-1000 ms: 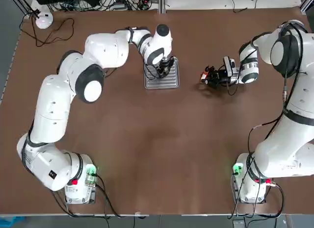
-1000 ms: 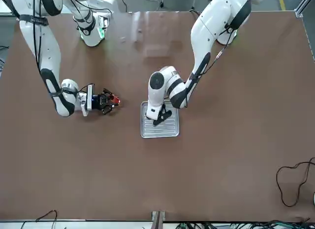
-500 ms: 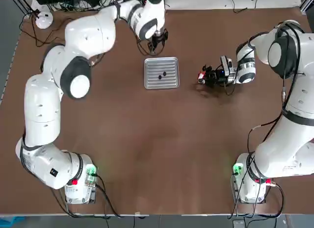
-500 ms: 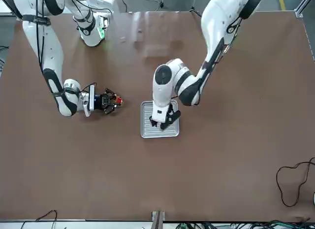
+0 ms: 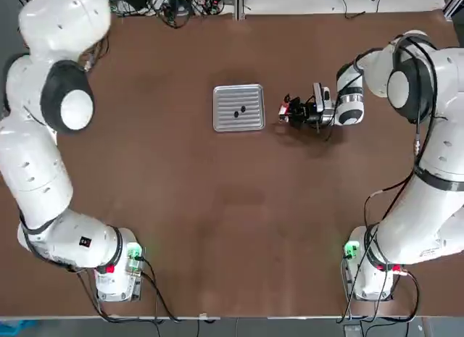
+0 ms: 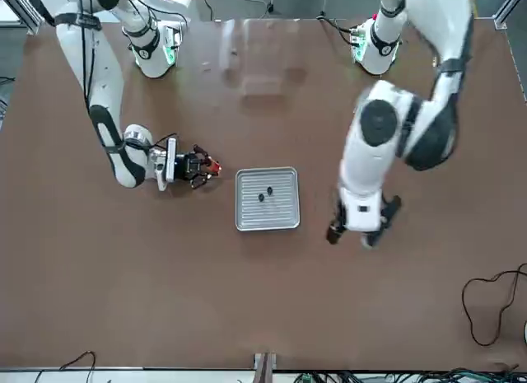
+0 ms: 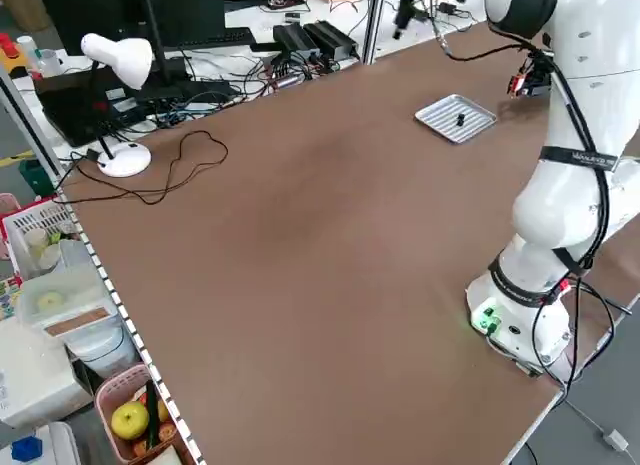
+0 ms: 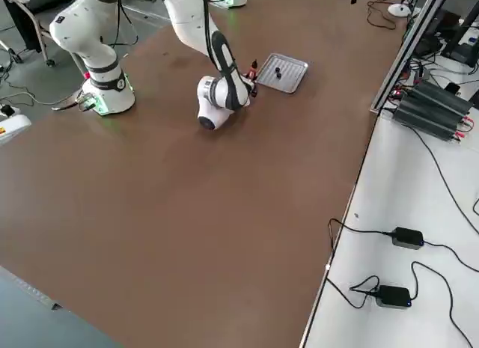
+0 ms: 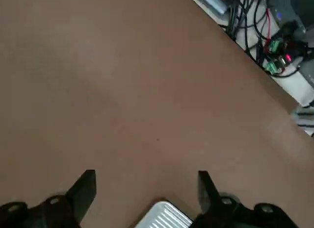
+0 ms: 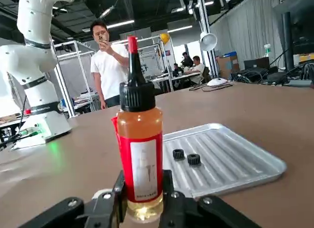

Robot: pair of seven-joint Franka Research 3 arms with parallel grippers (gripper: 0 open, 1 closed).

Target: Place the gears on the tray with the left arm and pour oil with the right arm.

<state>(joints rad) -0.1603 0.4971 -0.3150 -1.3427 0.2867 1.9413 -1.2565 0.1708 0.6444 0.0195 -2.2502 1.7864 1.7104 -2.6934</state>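
Observation:
The silvery ribbed tray (image 5: 225,98) lies mid-table with two tiny dark gears (image 5: 242,109) on it, also seen in the right wrist view as gears (image 10: 194,159) on the tray (image 10: 235,165). My right gripper (image 5: 296,112) lies low just right of the tray, shut on the oil bottle (image 10: 140,154) with its amber fill, red label and dark cap; it shows in the front view as the oil bottle (image 6: 207,165). My left gripper (image 6: 352,235) hangs high above the table, off to the tray's left side, open and holding nothing, its fingers (image 9: 84,188) wide apart.
A desk lamp (image 7: 120,65) and a loose cable (image 7: 170,175) sit at the table's far left corner. Cables and power units line the bench beyond the far edge (image 8: 426,108). People stand in the room behind, seen in the right wrist view.
My left gripper opened over the tray, left the gears on it, then rose and swung away to the left. My right gripper carried the oil bottle closer to the tray.

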